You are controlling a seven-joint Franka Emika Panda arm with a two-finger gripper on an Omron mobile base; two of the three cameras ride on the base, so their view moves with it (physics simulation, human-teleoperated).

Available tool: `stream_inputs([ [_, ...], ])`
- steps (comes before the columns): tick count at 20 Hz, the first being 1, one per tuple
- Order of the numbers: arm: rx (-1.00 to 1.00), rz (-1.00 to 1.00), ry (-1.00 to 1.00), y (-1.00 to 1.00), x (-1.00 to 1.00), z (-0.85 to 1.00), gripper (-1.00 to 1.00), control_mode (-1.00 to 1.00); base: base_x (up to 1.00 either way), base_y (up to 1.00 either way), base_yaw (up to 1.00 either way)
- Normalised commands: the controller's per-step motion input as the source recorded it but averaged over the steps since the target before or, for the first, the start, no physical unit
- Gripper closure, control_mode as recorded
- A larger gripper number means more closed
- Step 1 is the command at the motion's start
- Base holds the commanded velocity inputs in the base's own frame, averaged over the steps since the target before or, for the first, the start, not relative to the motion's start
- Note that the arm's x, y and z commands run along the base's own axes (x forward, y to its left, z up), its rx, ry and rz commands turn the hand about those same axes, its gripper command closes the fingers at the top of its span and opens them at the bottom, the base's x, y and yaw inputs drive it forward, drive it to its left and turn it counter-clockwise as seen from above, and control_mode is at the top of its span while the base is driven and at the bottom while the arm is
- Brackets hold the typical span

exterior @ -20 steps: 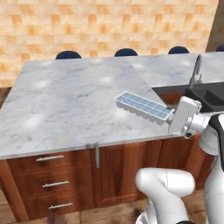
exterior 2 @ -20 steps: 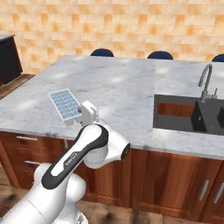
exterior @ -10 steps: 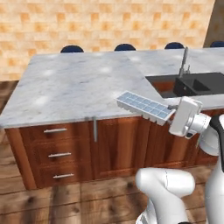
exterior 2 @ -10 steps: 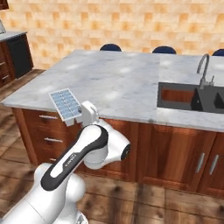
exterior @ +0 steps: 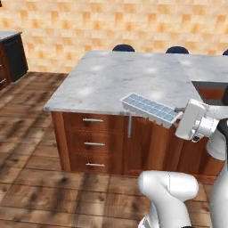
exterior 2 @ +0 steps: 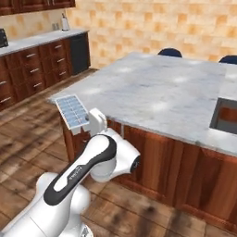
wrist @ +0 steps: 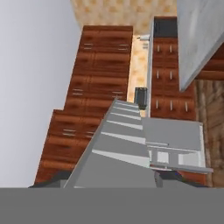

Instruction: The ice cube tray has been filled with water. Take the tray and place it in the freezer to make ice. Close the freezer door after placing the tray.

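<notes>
My gripper [exterior: 179,117] is shut on one short end of the ice cube tray [exterior: 149,108], a white tray with two rows of pale blue water cells. The tray hangs level in the air, just off the front corner of the marble island [exterior: 133,73]. From the right base view the ice cube tray [exterior 2: 72,110] sticks out to the left of the gripper [exterior 2: 89,121]. In the hand view the tray's grey underside [wrist: 118,151] runs away from the fingers. Beyond it stands the grey freezer [wrist: 173,131], with white shelves [wrist: 175,157] showing.
The island has wooden drawers [exterior: 93,143] under its top and blue stools [exterior: 123,47] behind it. A sink [exterior 2: 226,113] is cut into its right part. A counter with dark wood cabinets [exterior 2: 37,62] lines the left wall. Open wooden floor [exterior: 26,133] lies to the left.
The whole picture has shifted: the base has backed off and turned left from the island. The tray stays in the shut gripper, now off the counter's edge.
</notes>
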Motion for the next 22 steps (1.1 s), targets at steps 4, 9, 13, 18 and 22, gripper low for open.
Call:
stream_inputs([
  [4, 0.0, 0.0, 0.0, 0.0, 0.0, 0.0, 1.0, 1.0, 0.0, -0.03, 0.61],
  [9, 0.0, 0.0, 0.0, 0.0, 0.0, 0.0, 1.0, 1.0, 0.38, 0.0, 0.52],
  [13, 0.0, 0.0, 0.0, 0.0, 0.0, 0.0, 1.0, 1.0, 0.94, 0.07, 0.35],
  [18, 0.0, 0.0, 0.0, 0.0, 0.0, 0.0, 1.0, 1.0, 1.0, 0.14, 0.32],
  [22, 0.0, 0.0, 0.0, 0.0, 0.0, 0.0, 1.0, 1.0, 1.0, 0.34, 0.29],
])
